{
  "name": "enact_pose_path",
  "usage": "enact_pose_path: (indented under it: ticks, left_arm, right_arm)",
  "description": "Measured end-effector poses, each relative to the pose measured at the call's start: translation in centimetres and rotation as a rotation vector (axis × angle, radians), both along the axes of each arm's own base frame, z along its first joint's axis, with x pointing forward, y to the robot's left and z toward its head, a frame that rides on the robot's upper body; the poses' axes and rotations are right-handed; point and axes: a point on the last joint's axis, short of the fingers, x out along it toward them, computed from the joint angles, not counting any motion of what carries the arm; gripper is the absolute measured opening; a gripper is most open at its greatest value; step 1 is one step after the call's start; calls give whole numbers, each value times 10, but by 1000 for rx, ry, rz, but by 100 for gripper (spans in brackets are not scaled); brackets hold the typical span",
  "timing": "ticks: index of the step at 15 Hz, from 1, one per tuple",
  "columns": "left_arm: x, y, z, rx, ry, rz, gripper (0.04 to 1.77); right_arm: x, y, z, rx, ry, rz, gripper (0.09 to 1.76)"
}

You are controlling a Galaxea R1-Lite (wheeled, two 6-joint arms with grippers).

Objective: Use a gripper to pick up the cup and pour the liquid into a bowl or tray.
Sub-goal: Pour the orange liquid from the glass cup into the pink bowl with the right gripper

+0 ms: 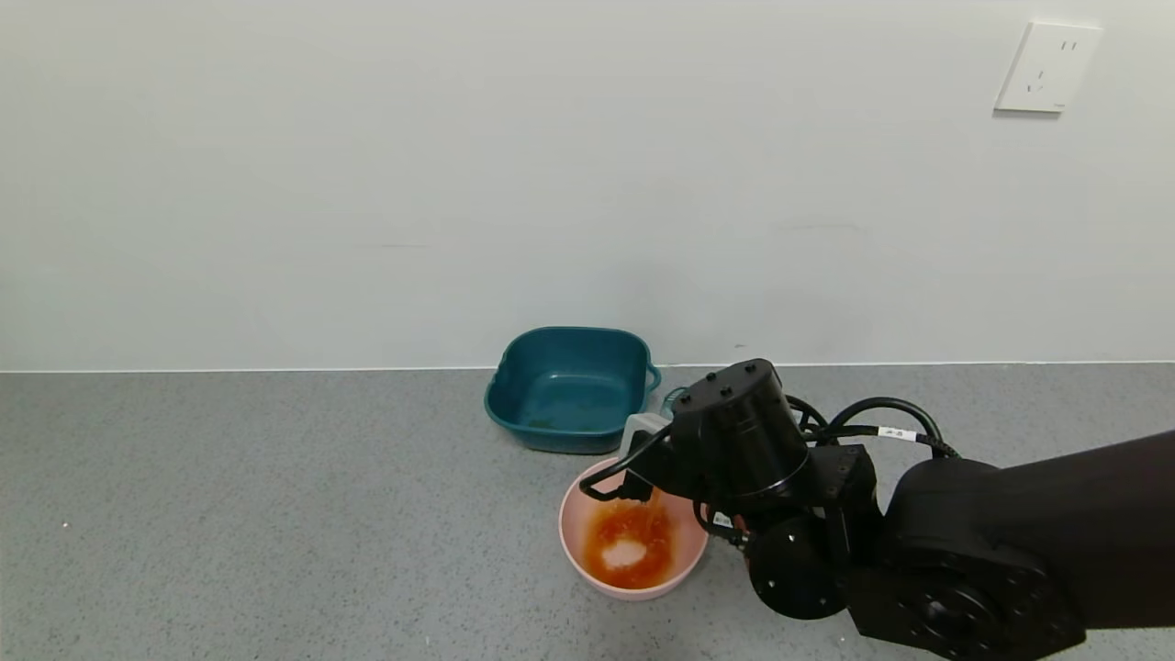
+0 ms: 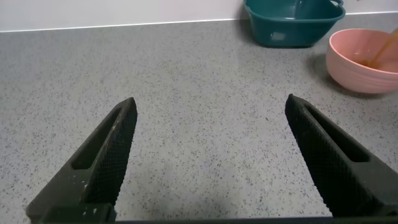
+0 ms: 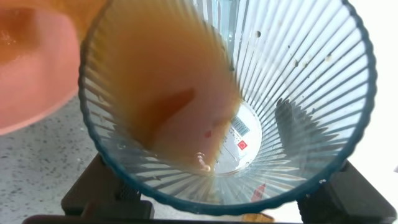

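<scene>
My right gripper (image 1: 654, 456) is shut on the ribbed blue-green cup (image 1: 643, 425) and holds it tipped over the pale pink bowl (image 1: 574, 532). Reddish-orange liquid (image 1: 632, 543) lies pooled in the bowl. In the right wrist view I look into the cup (image 3: 292, 81); brown liquid (image 3: 168, 93) runs along its lower side towards the rim, with the pink bowl (image 3: 31, 68) beyond. A black finger (image 3: 99, 196) shows beside the cup. In the left wrist view a thin orange stream (image 2: 385, 46) falls into the bowl (image 2: 357, 71). My left gripper (image 2: 210, 102) is open and empty over bare counter.
A dark teal square tub (image 1: 569, 386) stands against the wall just behind the bowl; it also shows in the left wrist view (image 2: 292, 25). The grey speckled counter (image 1: 229, 514) stretches to both sides. A white wall socket (image 1: 1046, 66) is high on the right.
</scene>
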Motion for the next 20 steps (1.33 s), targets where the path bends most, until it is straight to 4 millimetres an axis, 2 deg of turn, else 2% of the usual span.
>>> enact_pose_path:
  ticks: [20]
  left_arm:
    - [0,0,0,0,0,0,172]
  right_arm:
    - [1,5,39,-259,-174,52,132]
